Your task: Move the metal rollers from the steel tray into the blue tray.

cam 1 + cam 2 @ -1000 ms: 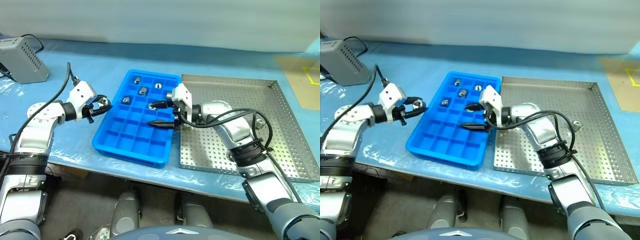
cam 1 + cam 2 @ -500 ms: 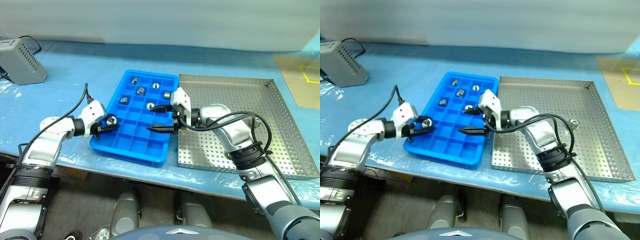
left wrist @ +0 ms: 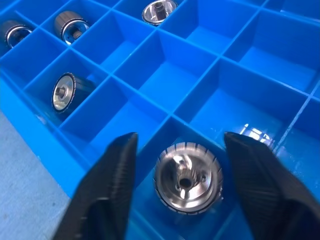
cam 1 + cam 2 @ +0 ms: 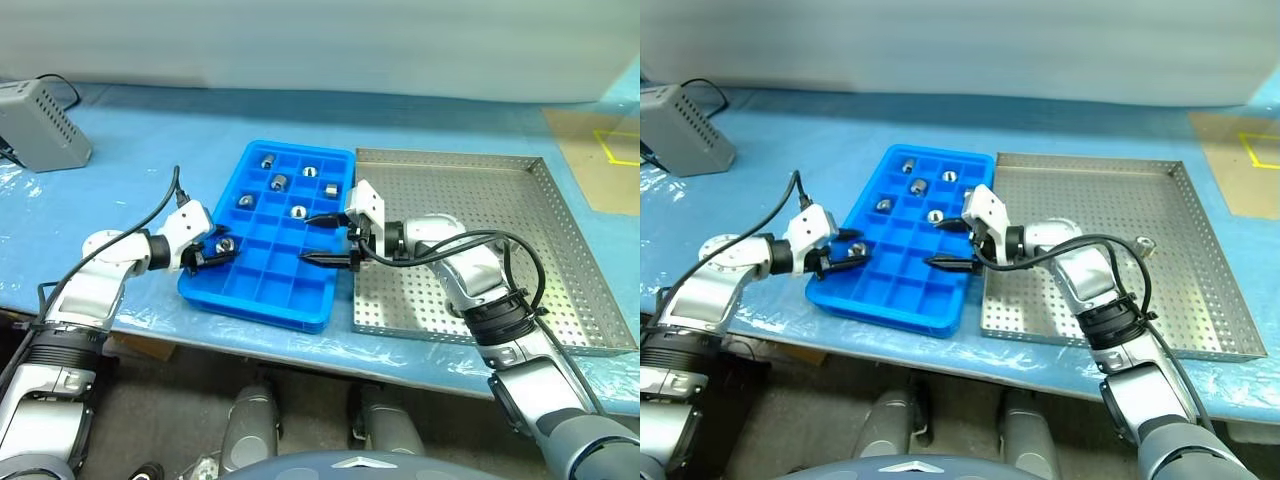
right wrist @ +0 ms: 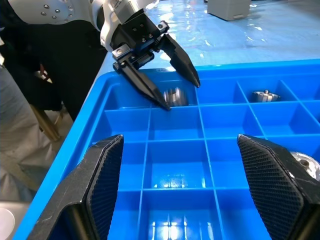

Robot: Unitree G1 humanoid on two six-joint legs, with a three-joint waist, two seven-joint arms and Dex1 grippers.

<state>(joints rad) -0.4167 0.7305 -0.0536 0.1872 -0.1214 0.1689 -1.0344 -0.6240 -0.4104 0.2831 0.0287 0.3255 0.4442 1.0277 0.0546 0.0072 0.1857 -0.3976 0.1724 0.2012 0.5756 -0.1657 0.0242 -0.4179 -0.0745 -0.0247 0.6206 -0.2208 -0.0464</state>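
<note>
From the left eye view I see the blue tray (image 4: 268, 240) lying on the blue-covered table, its right edge just beside the steel tray (image 4: 480, 250). Six metal rollers (image 4: 279, 182) sit in separate compartments in its far half. My left gripper (image 4: 217, 246) reaches over the tray's left rim with its fingers spread, and a seventh roller (image 4: 226, 243) sits between them in an edge compartment. My right gripper (image 4: 318, 238) hangs over the tray's right side, fingers wide apart and empty. A grey box (image 4: 38, 122) stands at the far left of the table.

From the right eye view I make out one lone roller (image 4: 1145, 243) on the perforated floor of the steel tray, near its right side.

In the left wrist view the released roller (image 3: 187, 177) stands in its compartment, hollow end up, between the two fingers (image 3: 111, 186) and touching neither.

In the right wrist view my own fingers (image 5: 102, 185) stand wide over empty compartments, and across the tray the left gripper (image 5: 167, 90) straddles its roller, which is blurred here.
</note>
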